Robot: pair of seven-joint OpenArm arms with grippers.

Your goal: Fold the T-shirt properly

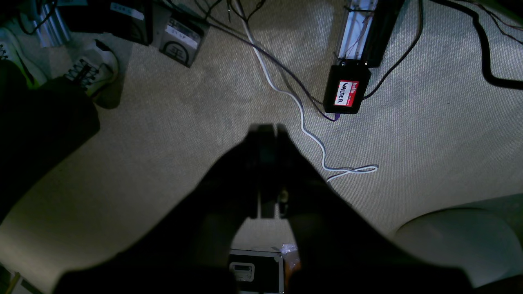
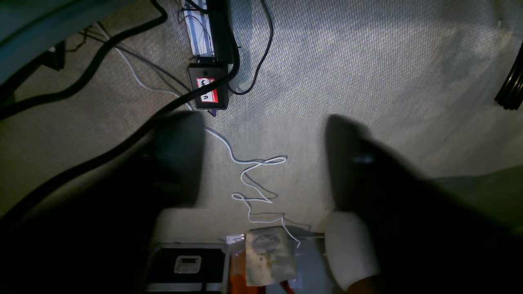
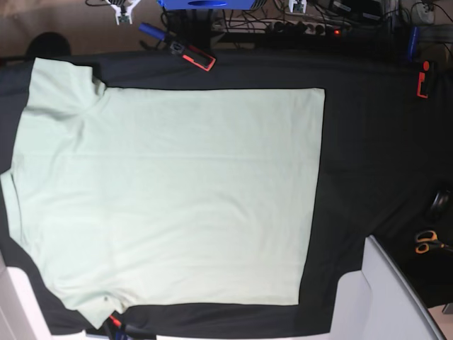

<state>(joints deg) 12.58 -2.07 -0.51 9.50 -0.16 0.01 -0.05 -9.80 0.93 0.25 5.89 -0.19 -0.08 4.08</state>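
The T-shirt [image 3: 170, 191] lies spread flat on the black table covering [image 3: 368, 142] in the base view, pale mint green, collar end to the left and hem to the right. Neither gripper shows in that view. The left wrist view looks down at carpet, where my left gripper [image 1: 267, 132] is shut, its dark fingers pressed together with nothing between them. The right wrist view also faces the floor. There my right gripper [image 2: 263, 159] is open, its fingers [image 2: 179, 155] far apart and empty. No part of the shirt appears in either wrist view.
Orange-handled scissors [image 3: 425, 241], a red clamp [image 3: 422, 79] and a red-and-black tool [image 3: 192, 55] lie at the table's edges. A pale arm part [image 3: 386, 297] rises at the front right. On the carpet sit a labelled black box [image 1: 347, 92], a white cable [image 1: 302, 122] and shoes [image 1: 92, 67].
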